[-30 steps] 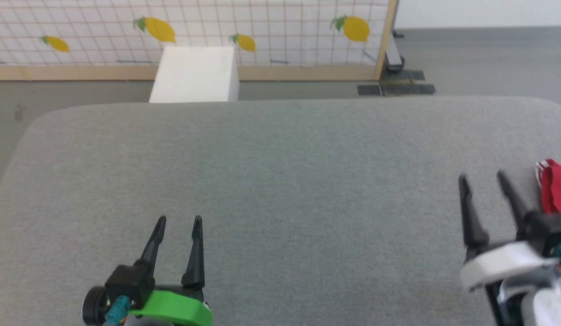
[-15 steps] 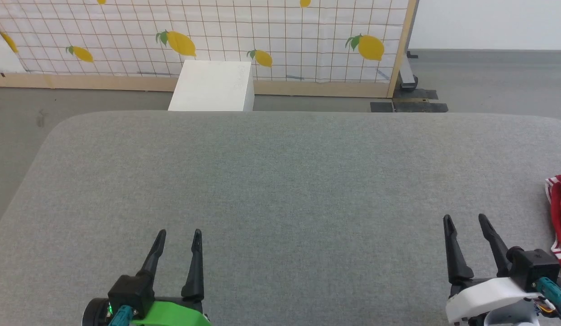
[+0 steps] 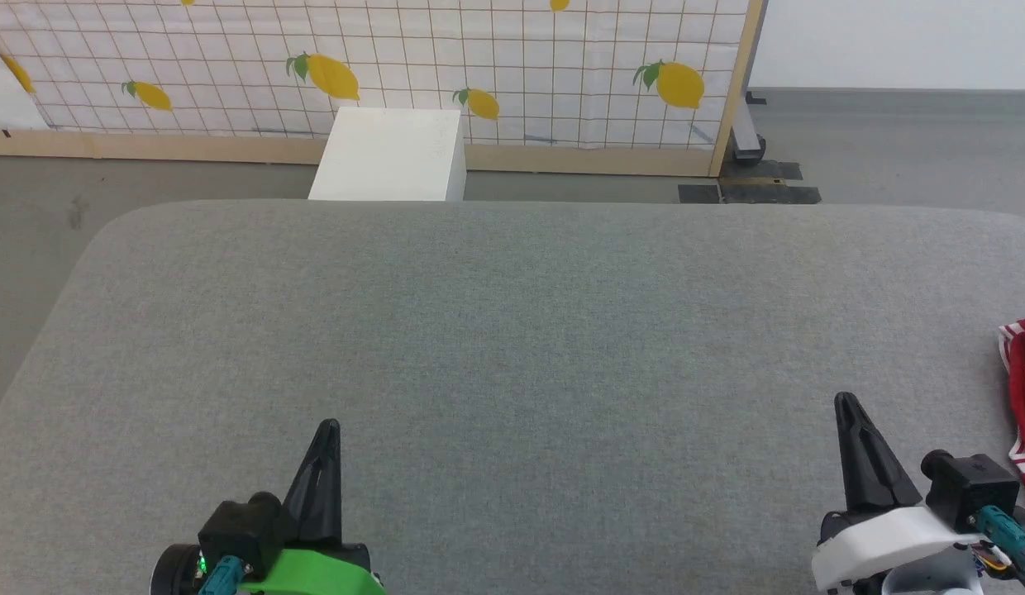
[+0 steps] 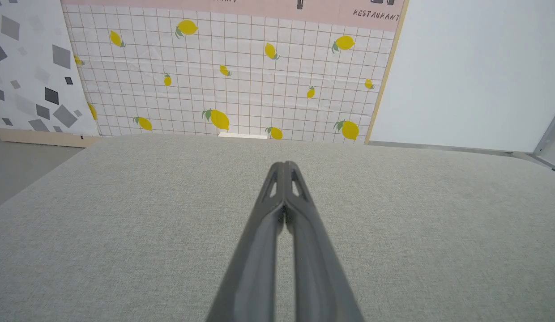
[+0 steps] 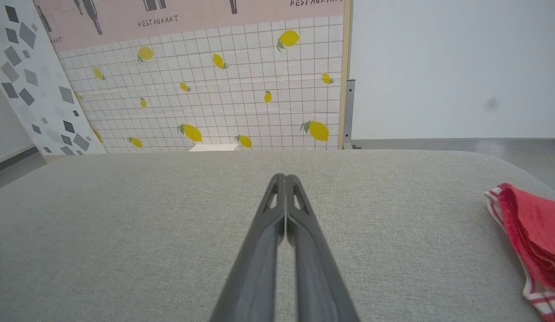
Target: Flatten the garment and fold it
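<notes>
While both arms sit at the near edge of the broad grey woven-fabric table (image 3: 512, 330), neither of my tools carries anything.

1. Left gripper (image 3: 327, 426), on its green wrist mount: the two long dark fingers are pressed together tip to tip, with nothing between them. They point away from me over bare cloth.
2. Right gripper (image 3: 846, 400), on its white mount: closed in the same way and likewise empty.
3. Both tools are held well above the table. Neither touches the cloth.

The garment (image 5: 532, 228), a red jersey with red-and-white striped trim, lies bunched at the far right edge of the table. It is to the right of my right gripper and apart from it. The head view cuts part of it off, and no lettering can be read in this heap.

Assessment: the wide middle of the table is the obvious place to spread the garment, so it lies outside the working area and flattening has not begun. The right arm is the nearer one, so I judge it the natural choice for the first reach. Its fingers must part before any pinch on the fabric.

The white box (image 3: 388, 153) on the floor beyond the table plays no part.
</notes>
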